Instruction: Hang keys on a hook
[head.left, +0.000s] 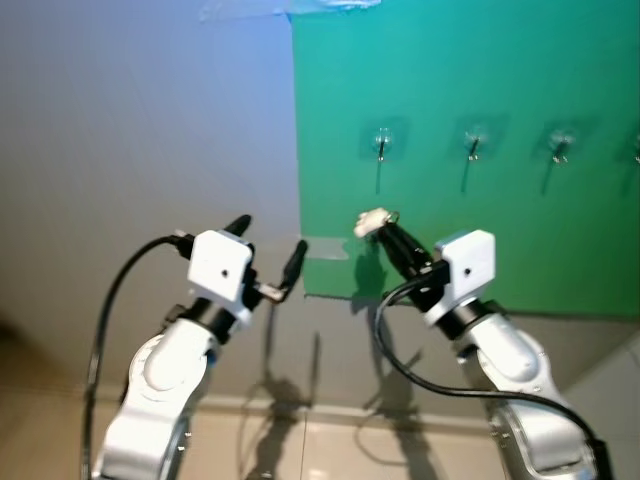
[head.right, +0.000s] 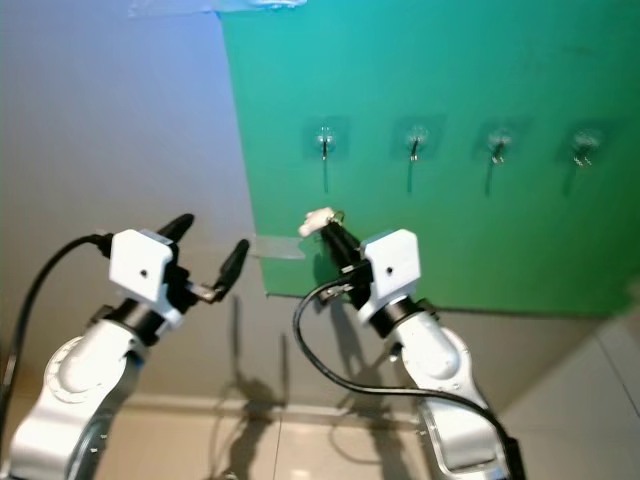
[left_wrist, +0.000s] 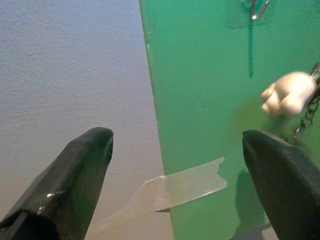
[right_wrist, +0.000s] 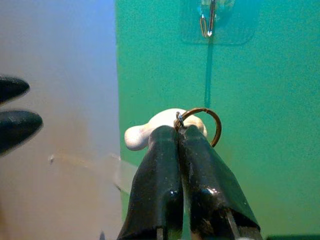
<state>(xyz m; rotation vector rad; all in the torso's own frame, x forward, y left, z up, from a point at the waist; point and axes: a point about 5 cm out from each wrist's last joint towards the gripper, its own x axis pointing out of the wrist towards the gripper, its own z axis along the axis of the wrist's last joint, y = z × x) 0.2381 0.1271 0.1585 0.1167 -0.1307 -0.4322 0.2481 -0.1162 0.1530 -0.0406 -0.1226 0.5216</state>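
1. Right claw (right_wrist: 180, 145): fingers pressed together, pinching the keys (right_wrist: 165, 125), a white fob on a brown ring (right_wrist: 205, 122), raised before the green panel (head.left: 480, 80).
2. Keys: below the leftmost hook (head.left: 382, 146), apart from it, not hung.
3. Left claw (head.left: 268, 252): fingers spread wide, holding nothing, beside the panel's taped edge.
4. Hooks: four in a row on the panel in the eye views.
5. Left wrist view: clear tape strip (left_wrist: 185, 185) crossing from panel to grey wall (head.left: 140, 120).
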